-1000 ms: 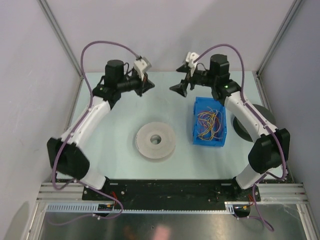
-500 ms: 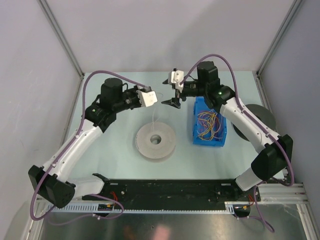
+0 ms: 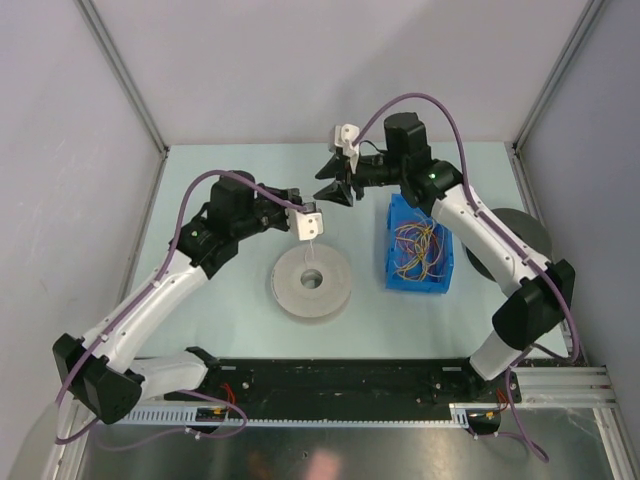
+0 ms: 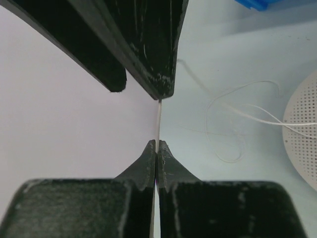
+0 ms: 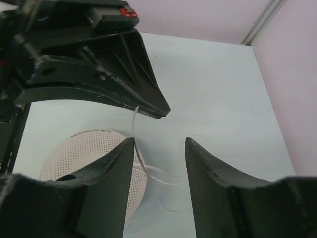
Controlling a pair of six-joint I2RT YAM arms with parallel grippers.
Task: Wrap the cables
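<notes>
Seen from above, the left gripper [image 3: 297, 202] is hovering over the pale table [image 3: 220, 160], just behind the white perforated disc [image 3: 312, 281]. The right gripper [image 3: 330, 190] is facing it from close by, the two nearly tip to tip. The cables [image 3: 420, 248] are lying in a loose yellow and orange tangle inside the blue bin [image 3: 415, 282], which is sitting to the right of the disc, well apart from both grippers.

In the left wrist view, the left gripper [image 4: 156, 145] is pressing its tips together on a thin white thread [image 4: 158, 121]. The thread is running up towards the right gripper's dark fingers [image 4: 148, 54] and looping over the table beside the disc [image 4: 303, 144].

In the right wrist view, the right gripper [image 5: 159, 144] is holding its fingers partly spread with a clear gap between them. The thread [image 5: 135, 121] is hanging from the left gripper [image 5: 159, 110] just beside one finger; whether it is touching that finger is hard to say.
</notes>
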